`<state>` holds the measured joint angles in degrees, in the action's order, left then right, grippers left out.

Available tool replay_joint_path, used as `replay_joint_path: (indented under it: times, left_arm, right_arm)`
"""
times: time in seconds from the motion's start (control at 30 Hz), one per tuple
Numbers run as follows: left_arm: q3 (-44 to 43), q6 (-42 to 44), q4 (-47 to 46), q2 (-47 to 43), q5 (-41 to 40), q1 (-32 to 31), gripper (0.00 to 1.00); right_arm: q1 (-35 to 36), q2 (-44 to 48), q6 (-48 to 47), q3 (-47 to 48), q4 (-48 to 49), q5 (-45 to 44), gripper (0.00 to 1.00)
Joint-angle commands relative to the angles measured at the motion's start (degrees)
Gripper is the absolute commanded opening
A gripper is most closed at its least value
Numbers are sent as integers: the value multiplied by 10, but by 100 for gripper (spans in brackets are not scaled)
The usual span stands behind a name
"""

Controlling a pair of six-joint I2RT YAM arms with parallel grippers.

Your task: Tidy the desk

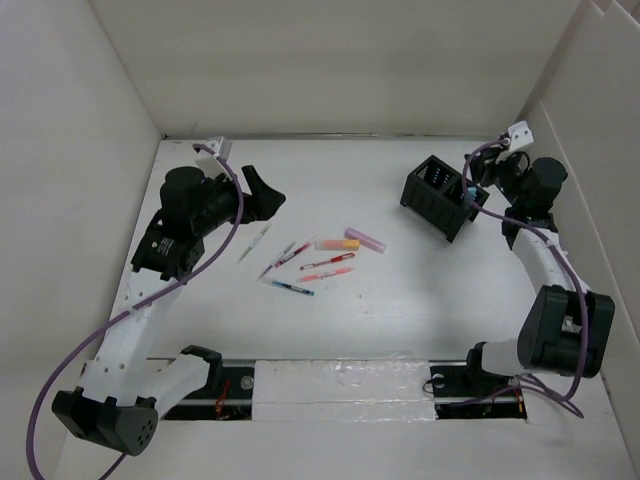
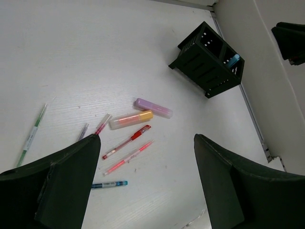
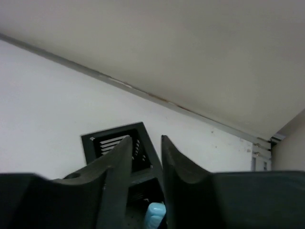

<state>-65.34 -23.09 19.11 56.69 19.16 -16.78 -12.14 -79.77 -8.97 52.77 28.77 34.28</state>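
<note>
your left gripper, closest to the lens, hangs spread wide and empty toward the far left corner of the desk. that desk, white, matte and walled in, runs under everything. loose across its middle lie a green pen, red pens, an orange highlighter and a purple highlighter, so i judge most sorting remains. near the far right corner the black organizer holds what looks like a blue-capped marker. the right gripper hovers over it, nearly closed; you cannot tell whether it grips.
</note>
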Motion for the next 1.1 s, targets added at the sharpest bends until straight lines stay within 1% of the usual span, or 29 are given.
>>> replay_joint_path:
  times: [0.0, 0.03, 0.07, 0.1, 0.13, 0.17, 0.2, 0.23, 0.27, 0.3, 0.4, 0.43, 0.47, 0.5, 0.53, 0.6, 0.63, 0.7, 0.87, 1.0, 1.07]
  left_arm:
    - [-36, -4, -16, -7, -18, 0, 76]
    - [-38, -5, -14, -7, -31, 0, 75]
    - [-44, -7, -14, -7, -37, 0, 75]
    - [-45, -12, -10, -8, -41, 0, 75]
    - [-46, -15, -10, -9, -48, 0, 74]
    - [-46, -18, -10, -10, -51, 0, 74]
    - [-44, -20, -12, -14, -51, 0, 73]
    - [-42, -24, -12, -16, -53, 0, 73]
    - [-36, -26, -13, -18, -53, 0, 72]
    - [-34, -27, -11, -21, -54, 0, 72]
    - [-29, -24, -6, -26, -51, 0, 72]
    - [-29, -24, -5, -27, -49, 0, 72]
    - [-25, -24, -5, -32, -46, 0, 72]
    - [-25, -24, -5, -32, -46, 0, 72]
    - [-22, -24, -7, -33, -42, 0, 72]
    - [-18, -25, -8, -35, -38, 0, 72]
    - [-14, -27, -13, -36, -33, 0, 72]
    - [-10, -29, -15, -39, -28, 0, 72]
    - [-5, -28, -11, -49, -30, 0, 72]
    - [-5, -25, -3, -56, -39, 0, 72]
    - [-3, -24, 0, -58, -39, 0, 72]
  right_arm:
    - [32, 52, -64, 40, -104, -11, 30]
    - [53, 74, -81, 39, -129, -33, 17]
    - [103, 81, -114, 37, -152, -40, 8]
    - [132, 85, -132, 35, -173, -48, 0]
    - [162, 81, -147, 35, -229, -58, 0]
    - [191, 75, -180, 36, -259, -86, 0]
    - [250, 68, -196, 37, -320, -96, 0]
    - [278, 53, -205, 38, -339, -127, 0]
    - [303, 50, -215, 35, -351, -147, 2]
    - [344, 46, -214, 27, -356, -162, 19]
    - [374, 29, -202, 7, -353, -192, 52]
    - [374, 21, -199, 8, -355, -190, 55]
    - [384, -11, -197, 26, -368, -186, 58]
    - [384, -11, -199, 26, -369, -190, 59]
    - [393, -47, -200, 52, -381, -201, 59]
    - [402, -61, -199, 60, -386, -207, 59]
    - [411, -91, -197, 79, -390, -210, 58]
    - [420, -119, -189, 94, -392, -214, 58]
    - [442, -191, -174, 137, -381, -222, 56]
    - [442, -232, -167, 175, -381, -233, 55]
    - [442, -249, -163, 189, -382, -236, 52]
